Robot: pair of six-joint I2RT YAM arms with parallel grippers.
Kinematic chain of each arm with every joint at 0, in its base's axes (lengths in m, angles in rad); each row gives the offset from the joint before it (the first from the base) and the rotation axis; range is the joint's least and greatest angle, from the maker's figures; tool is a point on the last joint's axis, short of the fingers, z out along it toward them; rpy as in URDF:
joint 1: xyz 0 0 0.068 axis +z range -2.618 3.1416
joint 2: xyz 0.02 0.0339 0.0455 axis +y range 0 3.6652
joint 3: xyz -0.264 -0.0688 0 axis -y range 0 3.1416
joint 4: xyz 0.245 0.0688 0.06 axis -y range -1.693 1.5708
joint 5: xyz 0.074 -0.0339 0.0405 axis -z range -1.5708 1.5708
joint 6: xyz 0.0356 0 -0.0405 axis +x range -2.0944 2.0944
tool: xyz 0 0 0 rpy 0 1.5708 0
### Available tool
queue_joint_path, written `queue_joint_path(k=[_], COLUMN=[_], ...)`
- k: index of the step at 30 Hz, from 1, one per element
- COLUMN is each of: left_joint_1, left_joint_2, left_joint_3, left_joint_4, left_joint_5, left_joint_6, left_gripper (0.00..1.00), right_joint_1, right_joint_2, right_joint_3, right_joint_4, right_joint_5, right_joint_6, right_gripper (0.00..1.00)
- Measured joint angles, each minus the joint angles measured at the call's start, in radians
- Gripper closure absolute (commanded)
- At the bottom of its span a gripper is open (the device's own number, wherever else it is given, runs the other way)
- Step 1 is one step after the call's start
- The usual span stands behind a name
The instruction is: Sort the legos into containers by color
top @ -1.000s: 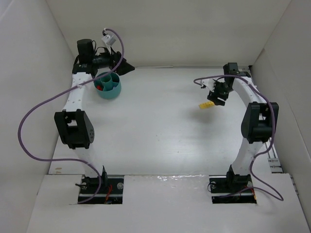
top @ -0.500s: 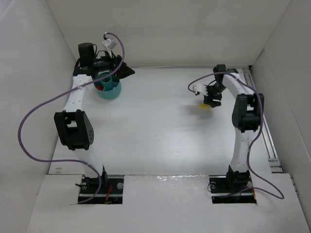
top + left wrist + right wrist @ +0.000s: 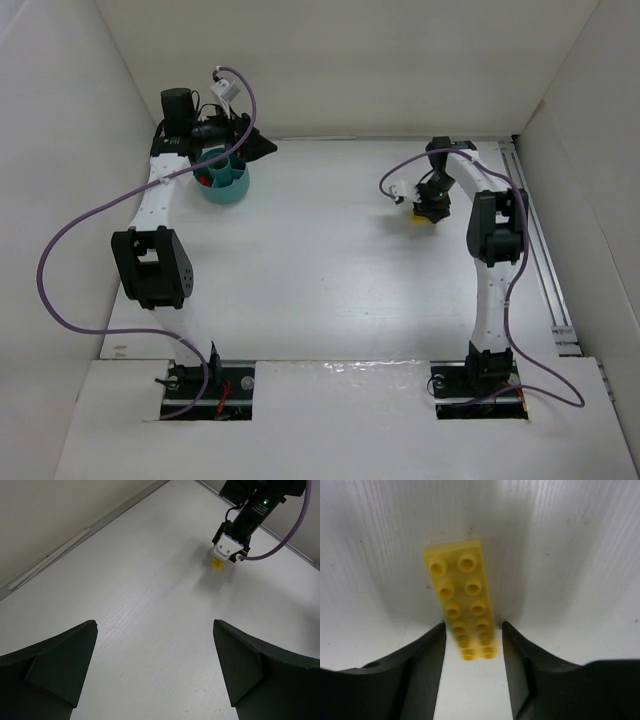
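Right jaws apart, straddling the yellow lego point(image 3: 462, 600) — left jaws wide apart near the teal bowl point(image 3: 226, 193).

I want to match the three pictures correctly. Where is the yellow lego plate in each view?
Top external: yellow lego plate right of centre, partly under the right hand.
Left wrist: plate upper right, far off, beneath that hand.
Right wrist: plate at centre, between the hand's two fingers.
Shared landmark: the right hand over the plate.
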Motion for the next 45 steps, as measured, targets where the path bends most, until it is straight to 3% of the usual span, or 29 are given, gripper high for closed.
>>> queue_joint_path(k=[2,3,7,12,17,21,26,33,45], left_joint_1=[0.0,0.0,0.0,0.0,-0.005,-0.037,-0.115,-0.146,-0.153], left_joint_2=[0.0,0.0,0.0,-0.008,-0.009,-0.01,-0.011,-0.011,-0.01], left_joint_3=[0.0,0.0,-0.002,-0.073,-0.143,-0.15,-0.15,-0.151,-0.151], left_joint_4=[0.0,0.0,0.007,0.083,0.128,0.141,0.142,0.161,0.181], left_joint_5=[0.0,-0.003,-0.008,-0.01,-0.006,-0.017,-0.048,-0.05,-0.044], left_joint_6=[0.0,0.0,-0.006,-0.082,-0.182,-0.231,-0.263,-0.314,-0.354], left_gripper=[0.0,0.0,0.04,0.09,0.14,0.18,0.24,0.29,0.33], right_joint_1=[0.004,0.005,0.013,0.042,0.155,0.289,0.417,0.457,0.483], right_joint_2=[0.001,0.001,-0.003,-0.031,-0.141,-0.252,-0.292,-0.291,-0.291], right_joint_3=[0.003,0.003,0.0,-0.016,-0.016,-0.018,-0.002,-0.004,-0.004], right_joint_4=[-0.007,-0.012,-0.012,0.014,0.196,0.399,0.54,0.613,0.655], right_joint_5=[0.008,0.014,0.006,-0.129,-0.282,-0.308,-0.301,-0.24,-0.204], right_joint_6=[0.0,0.005,0.043,0.228,0.598,0.864,1.076,1.206,1.26], right_gripper=[0.62,0.75,0.96,0.98,0.99,0.99,0.99,1.0,1.0])
